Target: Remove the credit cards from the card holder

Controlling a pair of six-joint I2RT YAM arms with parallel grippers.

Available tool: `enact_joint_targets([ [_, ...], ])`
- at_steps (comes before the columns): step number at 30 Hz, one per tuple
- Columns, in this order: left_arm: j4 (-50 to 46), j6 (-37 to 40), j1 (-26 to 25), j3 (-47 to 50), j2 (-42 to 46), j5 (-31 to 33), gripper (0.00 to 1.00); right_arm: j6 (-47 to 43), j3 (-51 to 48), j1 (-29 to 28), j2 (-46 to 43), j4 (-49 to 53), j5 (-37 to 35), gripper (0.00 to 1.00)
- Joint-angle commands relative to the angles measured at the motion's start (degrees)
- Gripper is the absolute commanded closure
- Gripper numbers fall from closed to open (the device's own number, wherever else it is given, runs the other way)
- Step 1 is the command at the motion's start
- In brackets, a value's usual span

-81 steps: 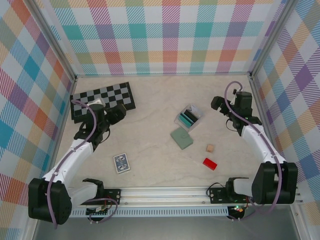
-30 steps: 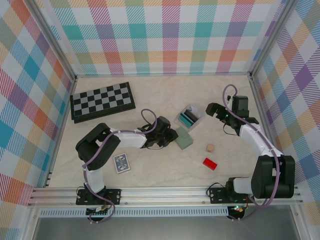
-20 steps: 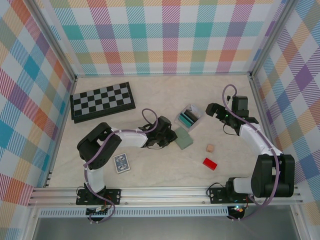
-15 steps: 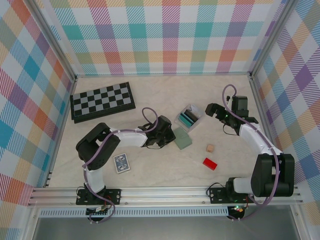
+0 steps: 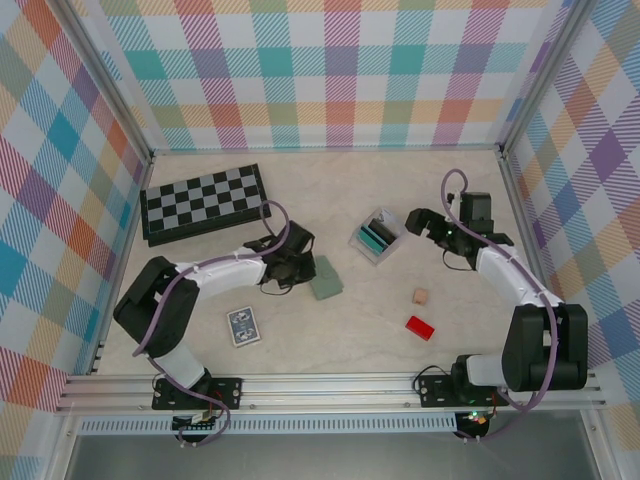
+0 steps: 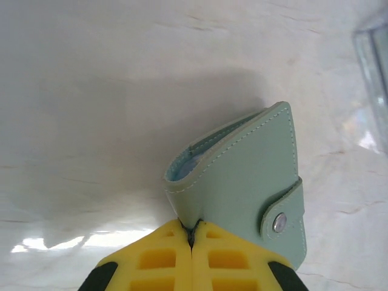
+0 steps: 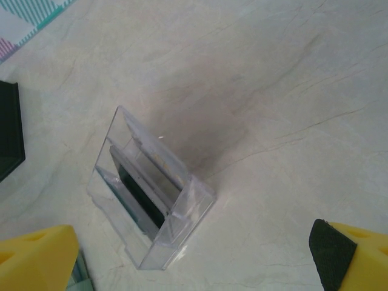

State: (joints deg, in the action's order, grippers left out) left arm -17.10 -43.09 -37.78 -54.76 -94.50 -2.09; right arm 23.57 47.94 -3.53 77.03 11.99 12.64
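The card holder (image 5: 326,279) is a grey-green wallet lying left of the table's middle, closed by its snap strap (image 6: 280,222). My left gripper (image 5: 297,269) is shut on the wallet's folded edge. In the left wrist view the yellow pads (image 6: 170,257) pinch the card holder (image 6: 242,176) at its near corner, with the left gripper (image 6: 191,235) fully closed there. The credit cards are hidden inside; a pale blue lining shows at the wallet's mouth. My right gripper (image 5: 414,221) stands open just right of the clear tray, holding nothing. Seen from the right wrist, the right gripper (image 7: 193,239) spreads wide.
A clear plastic tray (image 5: 377,235) with teal and black pieces stands between the two grippers, also seen as the tray (image 7: 151,200). A chessboard (image 5: 205,203) lies at the back left. A playing-card pack (image 5: 243,326), a small wooden cube (image 5: 421,296) and a red block (image 5: 420,327) lie nearer the front.
My left gripper has closed on the card holder and dragged it leftward, away from the clear tray. The right gripper has edged slightly toward the tray.
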Motion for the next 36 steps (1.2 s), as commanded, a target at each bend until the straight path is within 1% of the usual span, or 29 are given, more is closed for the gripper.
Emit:
enact_joint_targets([
  [1,-4.7,5.8,2.7,0.9,1.9,-0.5,1.0,-0.2,3.0,-4.6,1.3,2.9,1.1,0.0],
  [2,-4.5,5.6,3.3,1.0,2.1,-0.8,1.0,-0.4,3.5,-6.0,1.5,3.4,1.3,0.01],
  [4,-2.9,4.8,5.1,1.4,2.8,-3.0,0.87,-0.8,4.3,-10.6,1.7,5.2,0.0,0.01],
  [5,-2.4,4.4,5.6,1.5,3.3,-3.1,0.81,-1.2,4.8,-12.8,1.7,6.1,-1.1,0.01],
  [6,-2.2,3.6,5.8,1.5,4.0,-2.6,0.74,-1.7,5.4,-15.7,1.9,7.3,-2.3,0.01],
  [8,-2.5,2.4,6.6,1.4,5.4,-1.7,0.64,-1.8,6.5,-20.2,2.7,9.3,-4.2,0.01],
  [11,-3.0,-0.2,8.7,2.2,7.8,-0.6,0.48,-1.3,8.6,-26.5,5.6,11.8,-6.3,0.05],
  [14,-3.1,-2.6,10.8,4.2,11.0,-0.3,0.37,-2.1,12.1,-33.1,10.9,14.6,-8.7,0.13],
  [16,-3.0,-3.7,12.1,6.0,13.3,-0.3,0.33,-2.8,15.8,-37.7,15.5,17.2,-12.4,0.19],
  [17,-3.0,-4.2,12.8,7.2,14.6,-0.3,0.3,-3.3,17.9,-39.8,17.9,18.8,-13.8,0.24],
  [20,-3.3,-5.4,15.2,10.7,18.2,-0.3,0.22,-3.7,23.7,-44.2,24.4,22.3,-17.3,0.34],
  [24,-4.0,-7.0,18.8,15.2,22.4,-0.5,0.12,-3.8,30.0,-46.8,31.0,24.6,-17.6,0.41],
  [28,-4.1,-7.4,20.9,18.1,25.4,-1.7,0.05,-4.0,36.1,-47.6,36.5,27.0,-17.9,0.44],
  [31,-4.6,-7.0,21.2,18.6,26.0,-2.5,0.02,-3.8,40.4,-47.5,40.0,29.1,-19.3,0.45],
  [36,-4.3,-6.6,21.2,18.5,25.3,-4.5,0.0,-3.6,46.2,-47.5,44.5,32.8,-23.0,0.49],
])
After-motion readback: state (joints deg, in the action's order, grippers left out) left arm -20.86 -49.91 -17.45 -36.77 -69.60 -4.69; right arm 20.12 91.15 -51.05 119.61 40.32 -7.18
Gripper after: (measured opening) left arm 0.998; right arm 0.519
